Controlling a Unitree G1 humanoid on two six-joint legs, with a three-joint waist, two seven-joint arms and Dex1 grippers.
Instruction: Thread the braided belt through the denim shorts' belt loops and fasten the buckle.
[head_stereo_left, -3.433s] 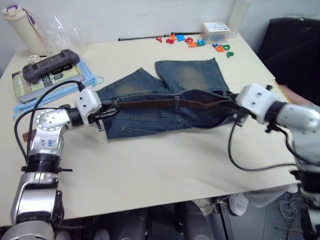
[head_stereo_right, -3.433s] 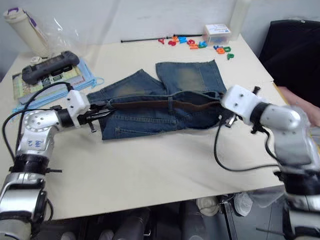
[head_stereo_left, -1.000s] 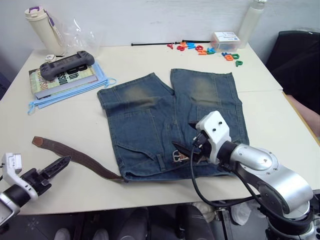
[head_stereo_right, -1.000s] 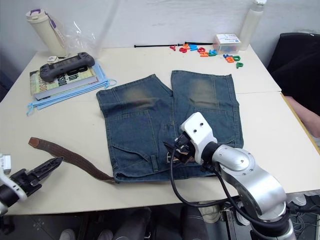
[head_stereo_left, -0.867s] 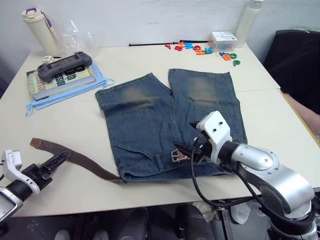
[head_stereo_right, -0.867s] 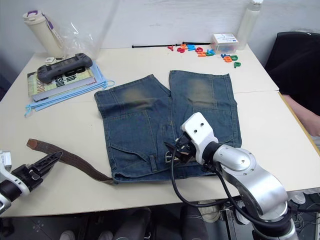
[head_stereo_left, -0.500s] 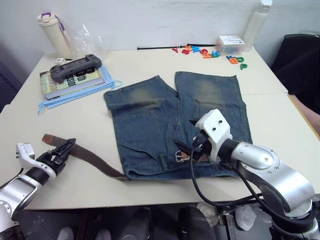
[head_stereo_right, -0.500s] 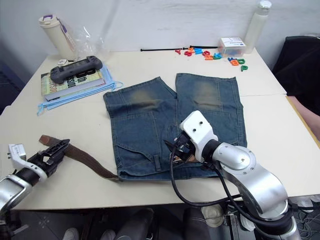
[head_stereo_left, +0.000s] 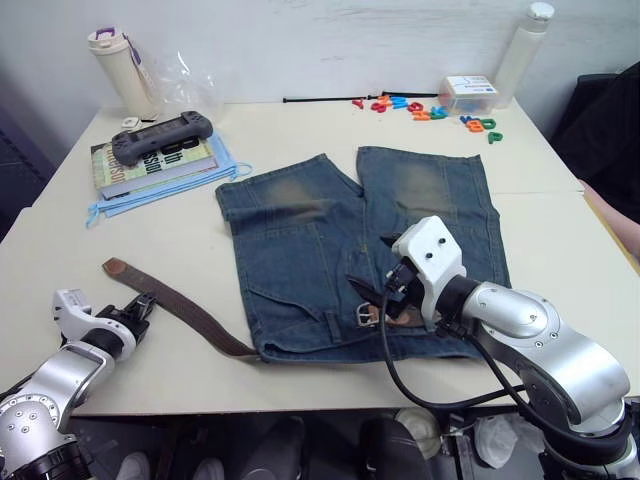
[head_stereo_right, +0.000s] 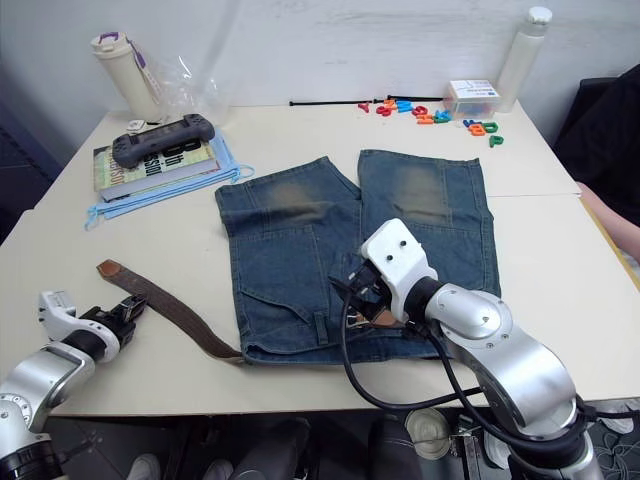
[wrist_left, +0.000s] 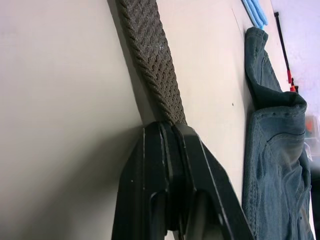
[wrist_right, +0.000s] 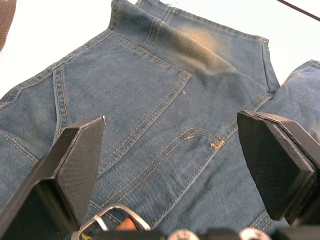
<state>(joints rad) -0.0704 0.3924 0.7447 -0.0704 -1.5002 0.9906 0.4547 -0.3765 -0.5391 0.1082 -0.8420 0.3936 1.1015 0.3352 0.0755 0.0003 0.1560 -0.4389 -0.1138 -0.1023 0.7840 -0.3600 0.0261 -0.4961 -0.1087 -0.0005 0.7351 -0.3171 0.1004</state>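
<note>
Left gripper (head_stereo_left: 141, 305) now closed at braided belt (head_stereo_left: 185, 310) | right gripper (wrist_right: 172, 165) wide open over buckle (wrist_right: 112, 216)

Hidden and cut-off parts around the belt and shorts

The dark-brown braided belt (head_stereo_left: 178, 308) vanishes under the blue denim shorts' (head_stereo_left: 300, 245) waistband; the silver metal buckle (wrist_right: 111, 216) is partly cut by the right wrist view's edge; the belt loops are too small to tell apart.
</note>
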